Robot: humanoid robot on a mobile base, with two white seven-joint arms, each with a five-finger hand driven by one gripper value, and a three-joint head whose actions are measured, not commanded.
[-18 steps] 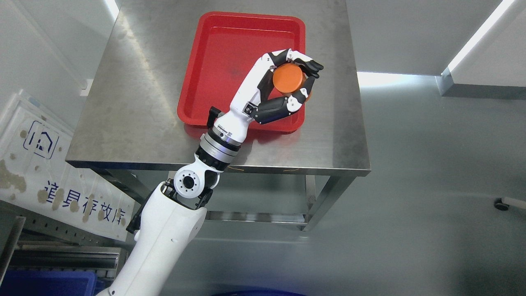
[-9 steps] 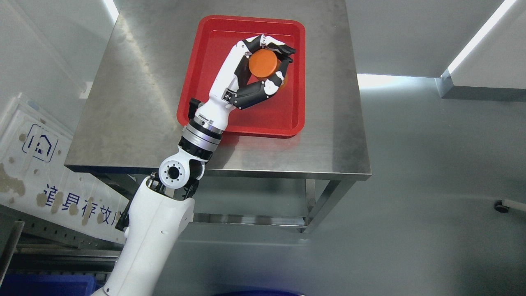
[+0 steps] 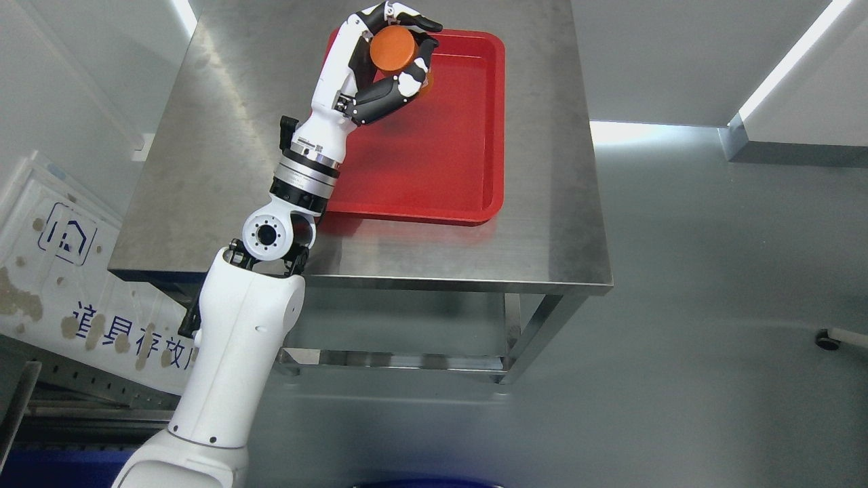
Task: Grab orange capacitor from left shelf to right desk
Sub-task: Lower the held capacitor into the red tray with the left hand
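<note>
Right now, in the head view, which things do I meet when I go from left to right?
White sign board → left hand holding the orange capacitor → red tray → bare right part of the steel desk → small caster wheel.

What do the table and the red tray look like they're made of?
Table: looks like brushed stainless steel, grey with streaky reflections and smudges. Red tray: probably moulded plastic, glossy, uniform colour, rounded corners and a raised rim.
</note>
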